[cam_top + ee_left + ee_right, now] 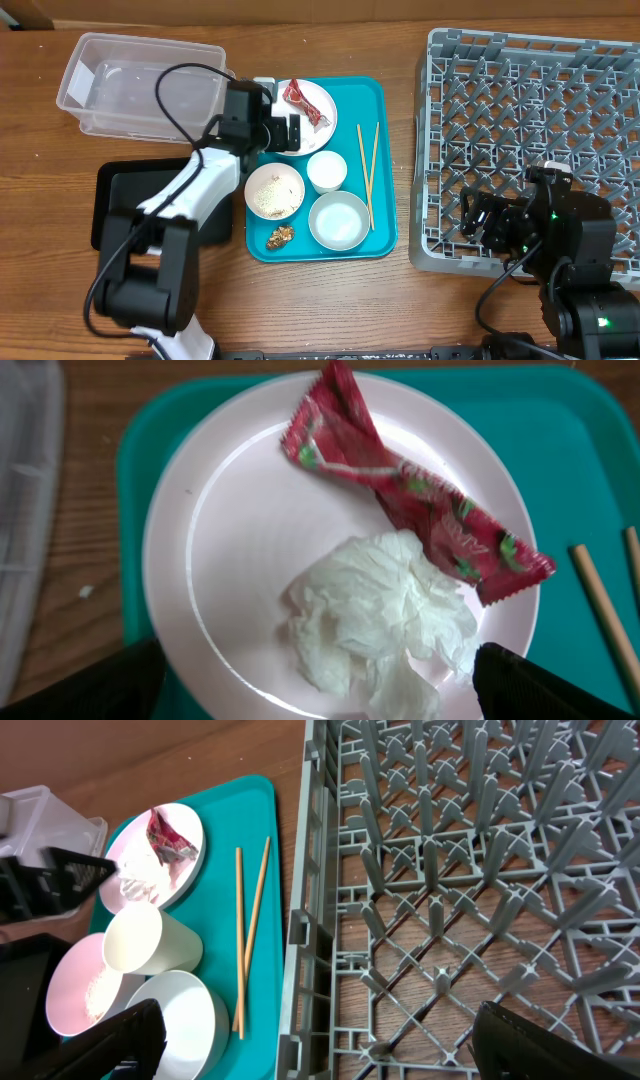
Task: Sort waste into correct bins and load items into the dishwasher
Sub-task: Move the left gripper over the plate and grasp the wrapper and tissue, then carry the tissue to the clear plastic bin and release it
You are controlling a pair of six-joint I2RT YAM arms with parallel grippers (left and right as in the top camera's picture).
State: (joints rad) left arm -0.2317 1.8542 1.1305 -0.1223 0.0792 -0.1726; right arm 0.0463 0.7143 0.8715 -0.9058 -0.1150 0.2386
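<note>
A white-pink plate (240, 540) on the teal tray holds a crumpled red wrapper (420, 500) and a white tissue wad (385, 610). My left gripper (320, 695) is open just above the plate, with its fingers either side of the tissue; it is over the plate in the overhead view (290, 132). A bowl with rice (274, 192), a white cup (327, 171), an empty bowl (339, 220), a brown food scrap (280, 237) and two chopsticks (367, 175) lie on the tray. My right gripper (335, 1050) is open and empty over the left edge of the grey dish rack (480, 870).
A clear tub (140, 85) stands at the back left and a black tray (125, 200) lies left of the teal tray (385, 120). The dish rack (530, 130) fills the right side. The left arm reaches across the black tray.
</note>
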